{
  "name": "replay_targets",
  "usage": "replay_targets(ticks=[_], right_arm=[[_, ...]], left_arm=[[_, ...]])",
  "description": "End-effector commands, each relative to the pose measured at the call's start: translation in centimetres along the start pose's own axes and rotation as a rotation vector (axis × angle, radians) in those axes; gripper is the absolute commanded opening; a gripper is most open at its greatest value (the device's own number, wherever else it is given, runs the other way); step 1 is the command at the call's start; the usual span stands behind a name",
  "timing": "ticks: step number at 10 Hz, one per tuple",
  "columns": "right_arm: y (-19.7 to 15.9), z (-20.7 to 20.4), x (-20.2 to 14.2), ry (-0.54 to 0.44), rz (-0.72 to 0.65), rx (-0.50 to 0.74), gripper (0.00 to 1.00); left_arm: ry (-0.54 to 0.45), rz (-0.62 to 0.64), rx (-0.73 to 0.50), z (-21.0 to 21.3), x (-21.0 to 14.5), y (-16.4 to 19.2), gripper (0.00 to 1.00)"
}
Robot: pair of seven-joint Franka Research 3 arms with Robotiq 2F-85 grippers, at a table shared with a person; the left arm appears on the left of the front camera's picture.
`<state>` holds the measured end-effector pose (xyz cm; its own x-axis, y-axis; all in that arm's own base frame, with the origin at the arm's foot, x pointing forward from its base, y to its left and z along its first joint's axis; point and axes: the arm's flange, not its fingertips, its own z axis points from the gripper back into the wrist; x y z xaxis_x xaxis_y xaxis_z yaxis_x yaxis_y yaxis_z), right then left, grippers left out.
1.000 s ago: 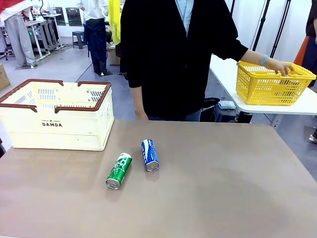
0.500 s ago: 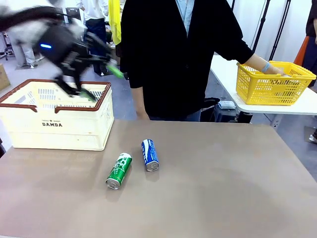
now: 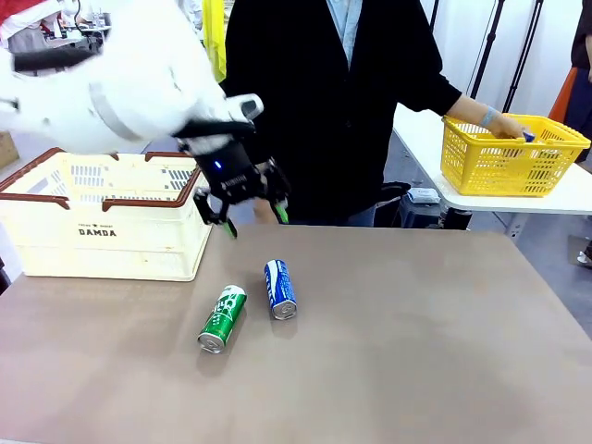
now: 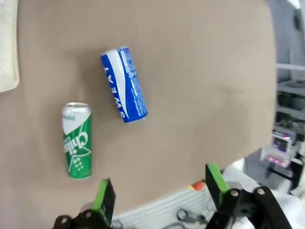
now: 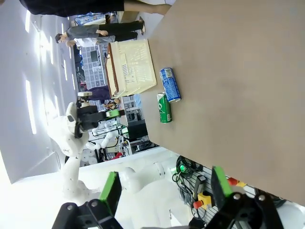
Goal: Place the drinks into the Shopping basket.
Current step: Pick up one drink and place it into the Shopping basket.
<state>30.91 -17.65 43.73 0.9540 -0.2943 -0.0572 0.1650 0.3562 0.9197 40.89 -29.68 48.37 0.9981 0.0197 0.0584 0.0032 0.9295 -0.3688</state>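
The left claw [image 3: 254, 220] hovered empty, fingers spread, just off the right wall of the Shopping basket [image 3: 102, 236]. Both drinks lay on their sides on the table [image 3: 416, 351], off the basket's near right corner. The blue can [image 3: 280, 289] lay closest below the claw, its long axis running toward the robot. The green can [image 3: 222, 318] lay beside it, slanted. The right claw [image 5: 165, 186], also spread, sat farther off.

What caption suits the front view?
Open left gripper hovers by a green can and a blue can near the cream basket.
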Motion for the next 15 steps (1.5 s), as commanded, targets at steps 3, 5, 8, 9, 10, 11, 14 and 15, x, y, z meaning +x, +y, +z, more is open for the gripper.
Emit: replay_targets(ticks=[3,5,8,9,10,11,14,15], right_arm=[[0.4,0.3,-0.1,0.009,-0.009,-0.006,1.0],[0.4,0.3,-0.1,0.009,-0.009,-0.006,1.0],[0.4,0.3,-0.1,0.009,-0.009,-0.006,1.0],[0.4,0.3,-0.1,0.009,-0.009,-0.006,1.0],[0.4,0.3,-0.1,0.009,-0.009,-0.006,1.0],[0.4,0.3,-0.1,0.009,-0.009,-0.006,1.0],[0.4,0.3,-0.1,0.009,-0.009,-0.006,1.0],[0.4,0.3,-0.1,0.009,-0.009,-0.006,1.0]], left_arm=[[0.0,0.0,0.0,0.0,0.0,0.0,1.0],[0.0,0.0,0.0,0.0,0.0,0.0,1.0],[0.051,-0.147,0.215,-5.1,0.4,-5.5,1.0],[0.08,-0.141,0.245,-7.5,1.1,-6.7,1.0],[0.077,-0.114,0.279,-9.5,1.5,-7.0,1.0],[0.084,-0.101,0.296,-10.9,1.8,-7.0,1.0],[0.112,-0.183,0.205,-8.6,2.1,-2.9,1.0],[0.143,-0.212,0.127,-6.5,2.2,0.0,1.0]])
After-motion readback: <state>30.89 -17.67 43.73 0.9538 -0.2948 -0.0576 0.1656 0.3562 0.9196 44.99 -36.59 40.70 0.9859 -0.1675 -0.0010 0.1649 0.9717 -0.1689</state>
